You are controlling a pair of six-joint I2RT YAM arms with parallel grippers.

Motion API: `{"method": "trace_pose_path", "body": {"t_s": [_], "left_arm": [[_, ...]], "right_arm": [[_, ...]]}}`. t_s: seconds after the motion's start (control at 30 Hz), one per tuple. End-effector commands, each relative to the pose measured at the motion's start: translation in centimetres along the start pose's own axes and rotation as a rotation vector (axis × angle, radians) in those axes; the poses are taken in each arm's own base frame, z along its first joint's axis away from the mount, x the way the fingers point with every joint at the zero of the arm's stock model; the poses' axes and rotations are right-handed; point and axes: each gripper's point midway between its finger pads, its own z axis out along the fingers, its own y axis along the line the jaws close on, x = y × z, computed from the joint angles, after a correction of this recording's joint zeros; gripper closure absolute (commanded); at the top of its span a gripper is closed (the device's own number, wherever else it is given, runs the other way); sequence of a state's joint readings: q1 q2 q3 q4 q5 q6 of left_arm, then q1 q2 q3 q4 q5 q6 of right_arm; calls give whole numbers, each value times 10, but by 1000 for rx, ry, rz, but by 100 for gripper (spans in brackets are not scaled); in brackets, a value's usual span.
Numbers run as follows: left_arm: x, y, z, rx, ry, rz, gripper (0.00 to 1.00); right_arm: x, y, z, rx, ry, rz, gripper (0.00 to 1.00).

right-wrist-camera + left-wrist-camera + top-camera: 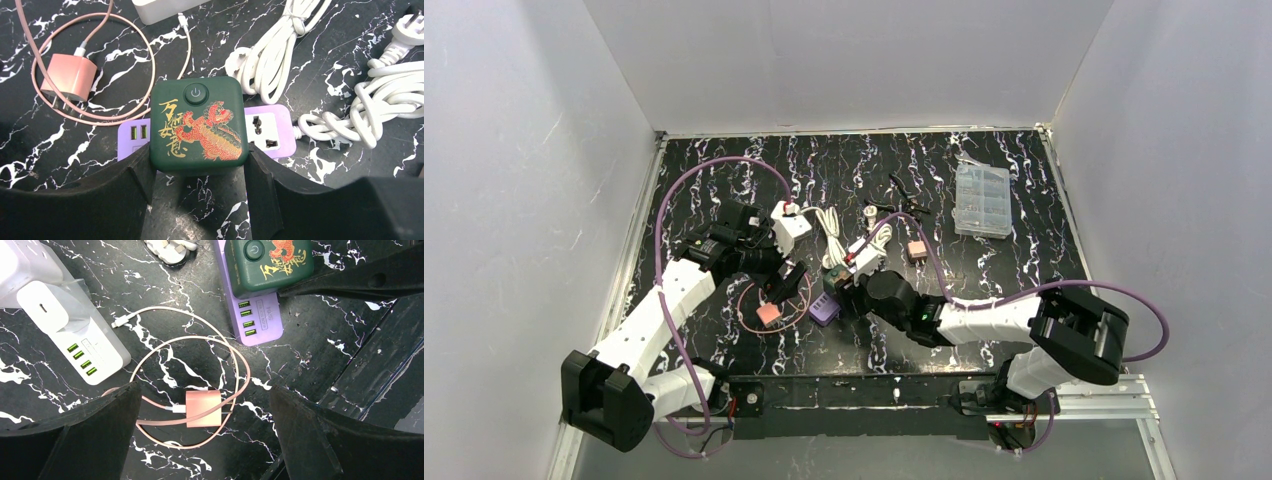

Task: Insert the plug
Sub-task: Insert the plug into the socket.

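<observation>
A pink charger plug (203,408) lies flat on the black marbled table inside its looped pink cable, prongs pointing right. My left gripper (205,390) hangs over it, open wide, one finger on each side and touching nothing. In the top view the plug (768,313) lies left of the purple power strip (825,310). A dark green adapter (197,125) with a red dragon and a round button sits on the purple strip (272,130). My right gripper (197,167) is shut on the green adapter's near end, a finger pressed to each side.
A white power strip (90,347) with a white charger on it lies behind the pink cable. Coiled white cords (385,100) lie right of the purple strip. A clear plastic box (984,200) and a small pink cube (915,250) sit farther back.
</observation>
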State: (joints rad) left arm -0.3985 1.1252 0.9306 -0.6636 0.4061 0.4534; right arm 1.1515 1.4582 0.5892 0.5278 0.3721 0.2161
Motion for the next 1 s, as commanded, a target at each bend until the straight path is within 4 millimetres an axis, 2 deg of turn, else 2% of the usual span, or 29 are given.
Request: {"method": "trace_pose_path", "body": {"t_s": [0.0, 0.27, 0.47, 0.57, 0.63, 0.8, 0.97], "left_arm": [[-3, 0, -8, -7, -5, 13, 1], [-6, 3, -8, -15, -8, 20, 1], [-34, 6, -3, 11, -72, -32, 1], [-50, 7, 6, 38, -91, -64, 1], [-52, 9, 17, 47, -74, -73, 1], [-46, 12, 38, 51, -27, -40, 1], [-50, 10, 46, 66, -31, -43, 1]], "right_arm": [[-9, -2, 1, 47, -34, -26, 99], [7, -4, 0, 49, -7, -40, 99], [24, -6, -1, 45, 20, -35, 99], [30, -5, 0, 36, 31, -33, 99], [32, -5, 0, 34, 34, -33, 99], [36, -6, 0, 36, 45, -39, 99], [42, -7, -1, 37, 60, -48, 99]]}}
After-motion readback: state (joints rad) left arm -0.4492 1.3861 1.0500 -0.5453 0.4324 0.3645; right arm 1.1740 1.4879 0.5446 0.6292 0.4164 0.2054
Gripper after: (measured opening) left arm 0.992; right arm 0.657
